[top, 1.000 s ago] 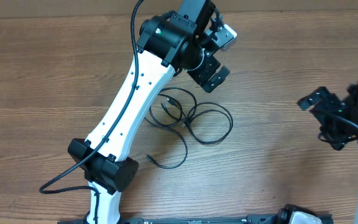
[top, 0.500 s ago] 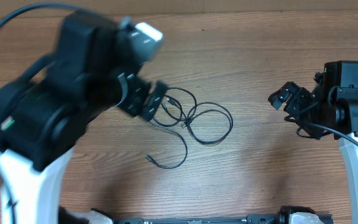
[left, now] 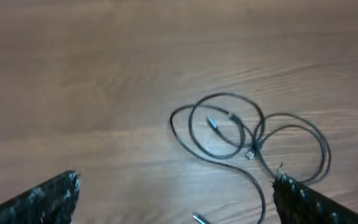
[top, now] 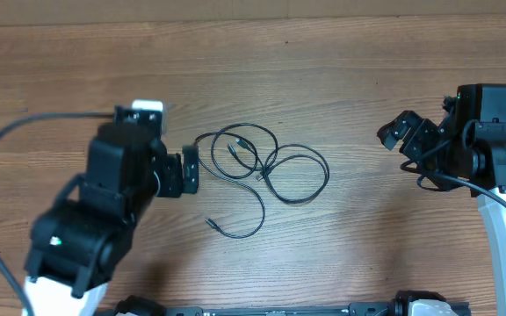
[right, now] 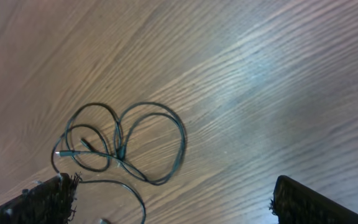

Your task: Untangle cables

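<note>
Overhead view of a wooden bench (top: 323, 70) with a robot arm at each side. Near the middle, a loose tangle of thin black cables (top: 262, 175): several overlapping loops, crossing one another at the centre, with small plug ends lying inside the loops. One strand trailing down from the tangle in a curve, ending in a plug (top: 209, 222) towards the front edge. Whole tangle flat on the bench, touched by neither arm.

Left hand (top: 189, 171) high above the bench, left of the tangle, fingers pointing towards the cables, spread wide and holding nothing. From the left wrist camera, two dark fingertips (left: 55, 196) far apart at the bottom corners of the frame, the left hand (left: 176, 183) empty, the cables (left: 252, 152) ahead and to the right on bare wood.

Right hand (top: 407, 149) well apart from the tangle, off to the right, turned towards it. Also spread wide and empty: from the right wrist camera, fingertips (right: 300, 199) at opposite bottom corners, right hand (right: 173, 193) over bare wood, the cables (right: 118, 152) in the lower left of the frame.
</note>
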`<action>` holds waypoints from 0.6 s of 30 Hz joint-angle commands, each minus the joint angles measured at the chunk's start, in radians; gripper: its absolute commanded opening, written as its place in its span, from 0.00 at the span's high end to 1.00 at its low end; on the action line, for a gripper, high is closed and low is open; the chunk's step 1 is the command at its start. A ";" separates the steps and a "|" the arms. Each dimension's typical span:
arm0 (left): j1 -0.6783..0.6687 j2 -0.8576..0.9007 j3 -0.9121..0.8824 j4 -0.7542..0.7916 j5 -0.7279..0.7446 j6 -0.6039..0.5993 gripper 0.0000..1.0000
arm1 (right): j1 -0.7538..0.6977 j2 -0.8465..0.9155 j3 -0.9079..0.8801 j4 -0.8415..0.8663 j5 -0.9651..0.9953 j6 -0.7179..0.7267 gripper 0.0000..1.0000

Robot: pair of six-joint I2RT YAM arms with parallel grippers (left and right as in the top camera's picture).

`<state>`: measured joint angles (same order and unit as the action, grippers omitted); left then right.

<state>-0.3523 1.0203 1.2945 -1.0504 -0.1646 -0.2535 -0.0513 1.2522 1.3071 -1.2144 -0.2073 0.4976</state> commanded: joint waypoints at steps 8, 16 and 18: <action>0.005 0.190 -0.232 0.210 0.328 -0.200 0.00 | 0.006 0.002 0.001 0.034 -0.027 0.000 0.00; -0.003 0.447 -0.232 0.377 0.461 -0.513 0.09 | 0.006 0.002 0.001 0.039 -0.027 0.000 0.00; -0.014 0.499 -0.232 0.401 0.461 -0.541 0.13 | 0.006 0.002 0.001 0.039 -0.027 0.000 0.00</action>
<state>-0.3534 1.4487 1.0664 -0.6735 0.2630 -0.6544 -0.0517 1.2522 1.3071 -1.1793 -0.2310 0.4973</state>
